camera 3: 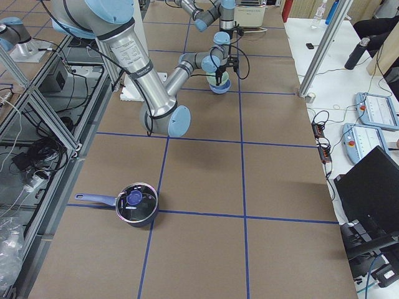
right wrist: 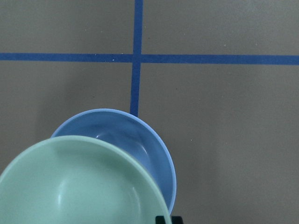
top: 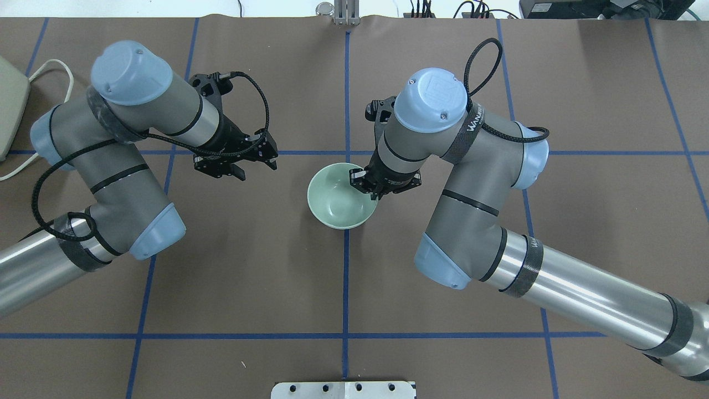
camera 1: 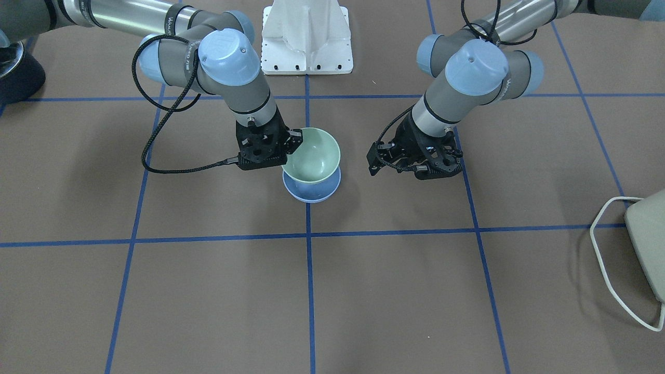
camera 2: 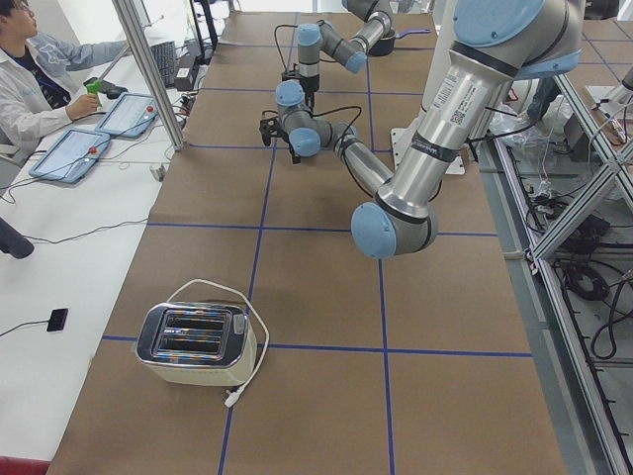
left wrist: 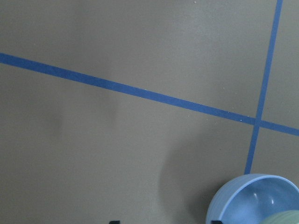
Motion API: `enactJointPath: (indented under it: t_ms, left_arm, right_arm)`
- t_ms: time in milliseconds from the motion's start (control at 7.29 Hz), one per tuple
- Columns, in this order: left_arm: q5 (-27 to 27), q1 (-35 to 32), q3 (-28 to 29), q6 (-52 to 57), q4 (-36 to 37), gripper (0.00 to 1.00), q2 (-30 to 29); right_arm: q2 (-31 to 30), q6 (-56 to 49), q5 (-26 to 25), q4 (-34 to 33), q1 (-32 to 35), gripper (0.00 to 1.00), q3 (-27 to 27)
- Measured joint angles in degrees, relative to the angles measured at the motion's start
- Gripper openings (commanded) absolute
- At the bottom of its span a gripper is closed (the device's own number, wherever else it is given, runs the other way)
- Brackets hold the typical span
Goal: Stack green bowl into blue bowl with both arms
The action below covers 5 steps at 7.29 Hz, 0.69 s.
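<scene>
**Front view:** we're seeing the R gripper (camera 1: 289, 148) pinching the green bowl (camera 1: 314, 156) by its rim, on the side nearest its own arm. We're reading that grip as deliberate, since it leaves the bowl's underside free to drop in. The bowl is hanging tilted right over the blue bowl (camera 1: 311, 191), which is standing on the table (camera 1: 208, 291) on a tape line. The L gripper (camera 1: 415, 165) is hovering well apart from both bowls and carrying nothing, prob. parked out of the way.

**Overhead:** green is hiding blue completely, so we're judging the two approx. lined up. The front view alone isn't giving us that.

**L wrist cam:** we're catching two fingertip stubs at the bottom edge, set wide w/ bare table between them, so those jaws are spread. Blue bowl is peeking in at the lower corner.

**R wrist cam:** green is overlapping most of blue but looks offset. We can't tell whether they're touching.

**Side views:** the bowls are too small to add much. We're only getting a toaster (camera 2: 196, 343) and a lidded pot (camera 3: 136, 203) here, both far from the work.
</scene>
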Motion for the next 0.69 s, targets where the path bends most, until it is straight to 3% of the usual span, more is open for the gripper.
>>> enactJointPath:
  t_ms: [549, 686]
  left_arm:
    - [0.07, 0.08, 0.04, 0.07, -0.23, 0.72, 0.58]
    - [0.09, 0.08, 0.05, 0.07, -0.24, 0.74, 0.60]
  right_arm:
    - [0.16, -0.39, -0.92, 0.08, -0.14, 0.15, -0.58]
    - [0.23, -0.37, -0.95, 0.09, -0.17, 0.21, -0.62]
